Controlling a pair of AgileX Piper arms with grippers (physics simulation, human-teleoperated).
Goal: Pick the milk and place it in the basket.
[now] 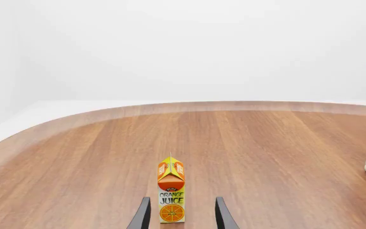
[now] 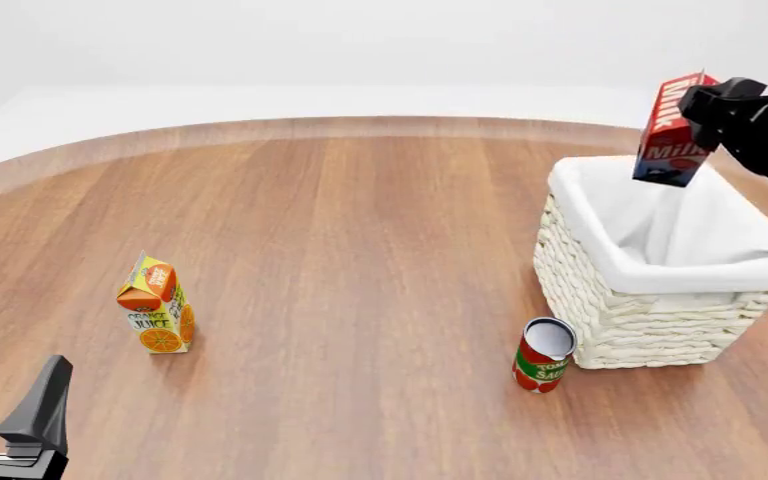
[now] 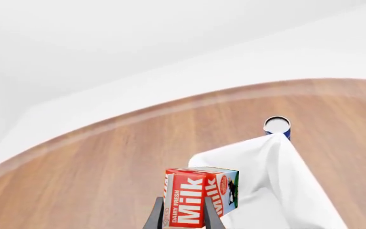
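Milk held above basket
Right gripper (image 3: 181,217) clamps the tilted milk (image 2: 675,130) over the basket (image 2: 651,320), at 2 o'clock; left gripper (image 1: 181,217) stands wide.

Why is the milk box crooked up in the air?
The right pincer holds the milk tilted above the basket, not yet dropped in. The juice carton and can stand upright.

Your right gripper (image 2: 699,108) is raised high at the far right, clamped on the milk (image 2: 674,130). Your left gripper (image 2: 8,400) sits low, fingers spread, holding nothing.
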